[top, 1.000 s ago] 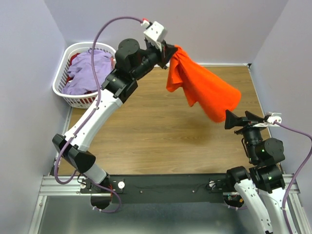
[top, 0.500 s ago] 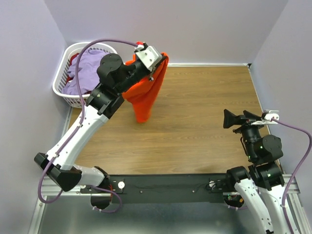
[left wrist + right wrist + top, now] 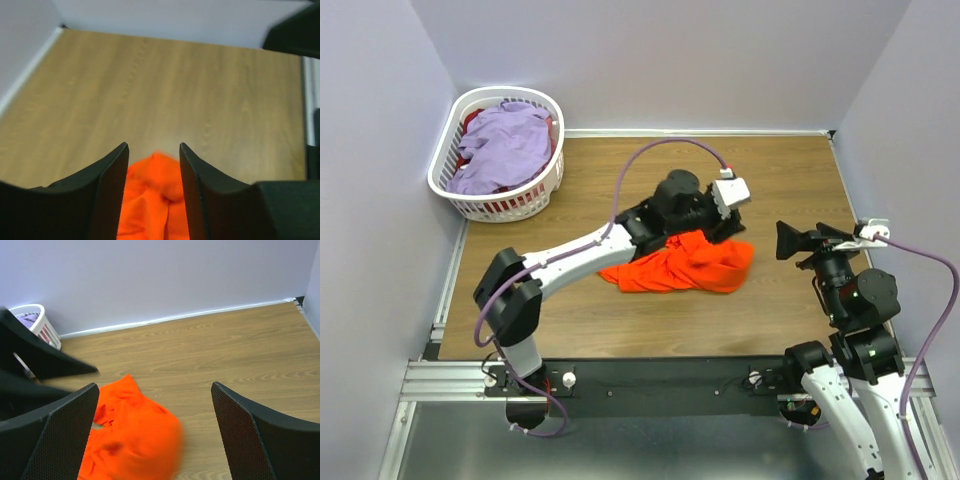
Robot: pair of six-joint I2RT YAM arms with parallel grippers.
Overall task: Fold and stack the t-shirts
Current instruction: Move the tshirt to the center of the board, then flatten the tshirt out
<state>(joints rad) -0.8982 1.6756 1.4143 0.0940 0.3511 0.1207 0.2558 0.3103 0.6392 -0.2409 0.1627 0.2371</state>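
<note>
A bright orange t-shirt (image 3: 680,265) lies crumpled in a heap on the wooden table, a little right of its middle. My left gripper (image 3: 723,228) hangs well above the heap's far right edge. In the left wrist view its jaws (image 3: 152,146) stand open, with orange cloth (image 3: 155,195) lying loose between and below them. My right gripper (image 3: 786,242) stands wide open just right of the heap, holding nothing; its wrist view shows the orange t-shirt (image 3: 135,440) ahead and to the left. A lavender t-shirt (image 3: 505,145) lies in the basket.
The white slotted laundry basket (image 3: 500,205) stands at the far left corner, with some red cloth (image 3: 470,120) under the lavender one. Its edge shows in the right wrist view (image 3: 35,322). Lilac walls close in the table on three sides.
My left arm swung the orange t-shirt from high up at the back down onto the table. Its jaws have parted and the cloth now lies in a heap. The right arm has stayed put.
</note>
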